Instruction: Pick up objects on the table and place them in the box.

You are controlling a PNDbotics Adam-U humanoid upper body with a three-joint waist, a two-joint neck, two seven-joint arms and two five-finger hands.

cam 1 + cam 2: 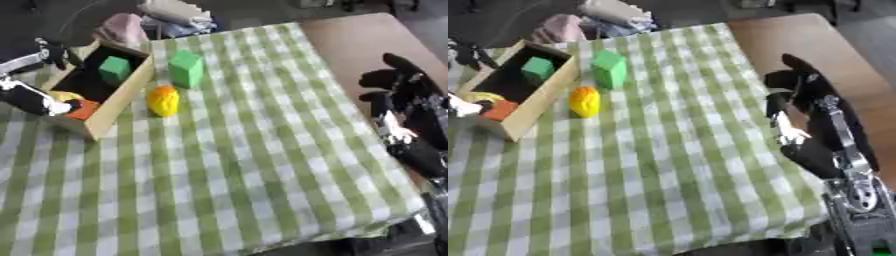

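**Spotter:** Left eye first. What worried you?

**Me:** My left hand hung over the near end of the box, by something orange and yellow inside. I couldn't tell how its fingers stood. A careless withdrawal could have caught the box wall and shoved it into the yellow piece lying just outside.

**Spotter:** And the rest?

**Me:** A green block stood on the bench beside the box; a smaller green one was already in.

**Spotter:** Right eye?

**Me:** My right hand idled at the bench's right edge, fingers relaxed and apart, holding nothing, well away from both loose pieces. Reaching over risked dragging the cloth.
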